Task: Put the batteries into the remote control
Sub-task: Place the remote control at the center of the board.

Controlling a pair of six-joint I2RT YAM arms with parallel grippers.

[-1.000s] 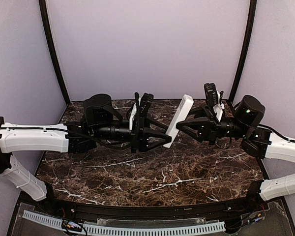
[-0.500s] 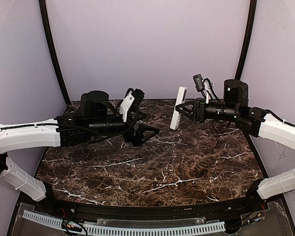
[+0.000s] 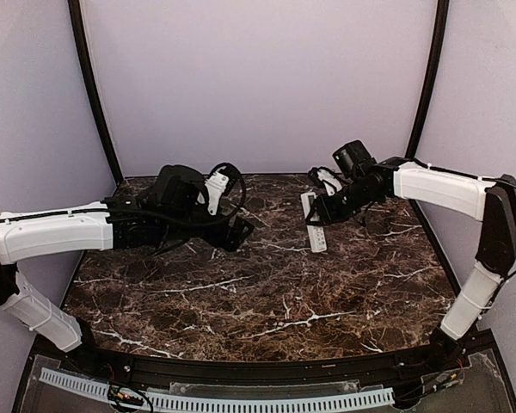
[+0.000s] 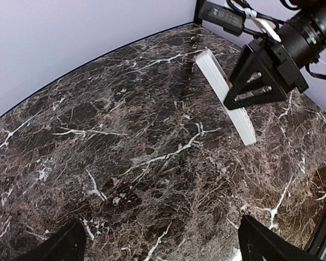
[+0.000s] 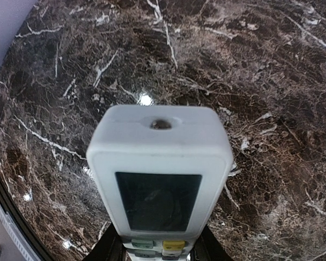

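Observation:
The remote control [image 3: 314, 225] is a slim white bar held low over the dark marble table [image 3: 267, 292] at the back right. My right gripper [image 3: 328, 209] is shut on its middle. In the right wrist view the remote control [image 5: 160, 163] fills the middle, its dark display and coloured buttons facing the camera, with the black fingers [image 5: 111, 249] pressed against both sides. The left wrist view shows the remote control [image 4: 224, 92] from the side in the right gripper [image 4: 256, 87]. My left gripper [image 3: 235, 231] is open and holds nothing, well left of the remote. The batteries are out of view.
Purple walls close the table at the back and sides, with black poles [image 3: 90, 86] in the back corners. The table's back edge [image 4: 98, 57] runs just behind the remote. A black rail [image 3: 267, 370] lines the near edge.
The left gripper has opened and drawn back to the left, away from the remote. The right arm has swung the remote from upright in mid-air down to low over the back right.

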